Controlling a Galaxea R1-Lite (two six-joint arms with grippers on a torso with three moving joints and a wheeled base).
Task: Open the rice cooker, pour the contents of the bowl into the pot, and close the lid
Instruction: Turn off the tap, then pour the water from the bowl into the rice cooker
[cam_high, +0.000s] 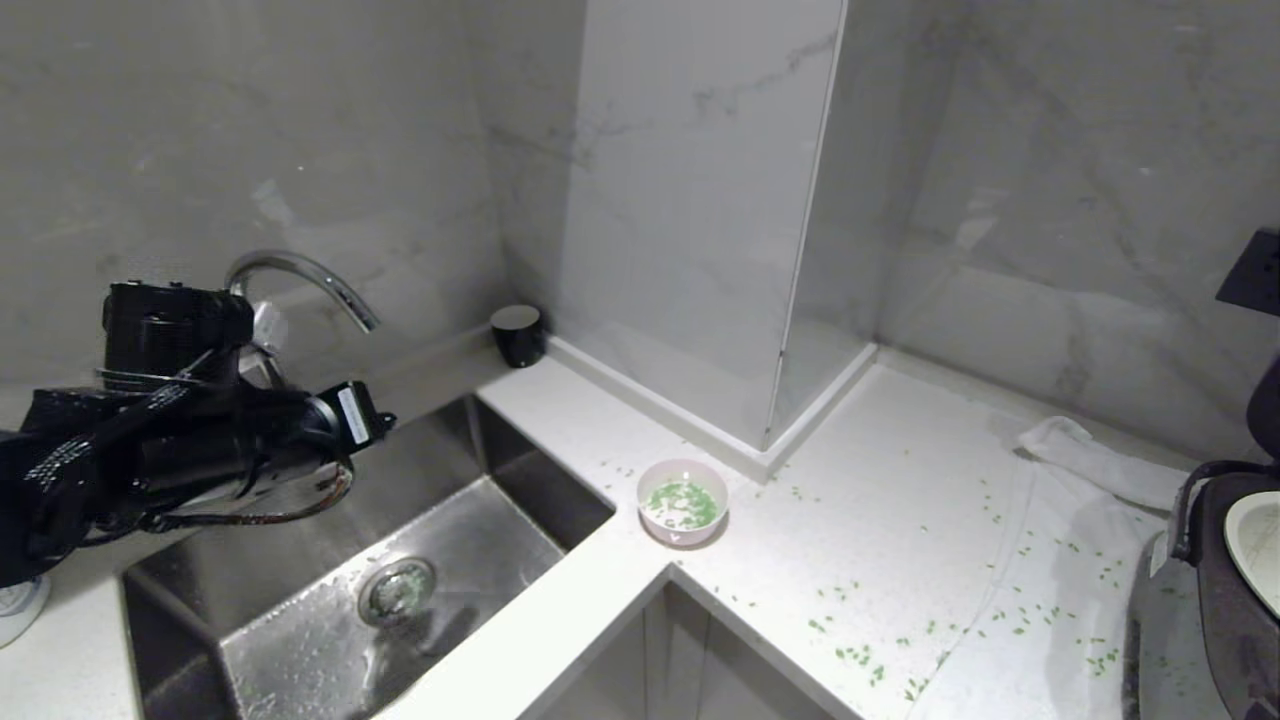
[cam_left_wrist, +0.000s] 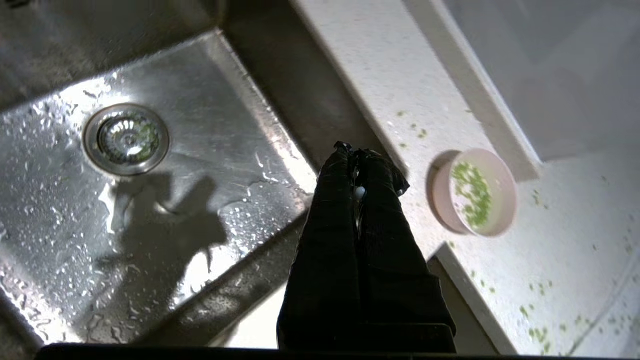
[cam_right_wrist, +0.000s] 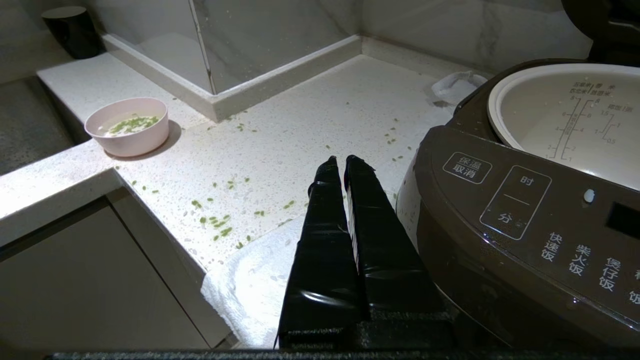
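Note:
The pale pink bowl (cam_high: 682, 503) stands on the white counter by the sink corner, with green grains (cam_high: 686, 500) lying in it. The rice cooker (cam_right_wrist: 505, 215) sits at the far right with its lid (cam_right_wrist: 602, 22) raised. Its cream pot (cam_right_wrist: 560, 115) is uncovered. My left gripper (cam_left_wrist: 356, 150) hangs shut and empty over the sink's edge, a short way from the bowl (cam_left_wrist: 475, 192). The right gripper (cam_right_wrist: 345, 162) is shut and empty too, high beside the cooker's front, above a white towel (cam_right_wrist: 250, 280).
A steel sink (cam_high: 300, 620) with a drain (cam_left_wrist: 125, 139) fills the left, under a curved faucet (cam_high: 300, 275). A black cup (cam_high: 518, 335) stands in the back corner. Green grains (cam_high: 860, 655) are scattered over the counter and the towel (cam_high: 1090, 460). A marble pillar (cam_high: 700, 200) rises behind the bowl.

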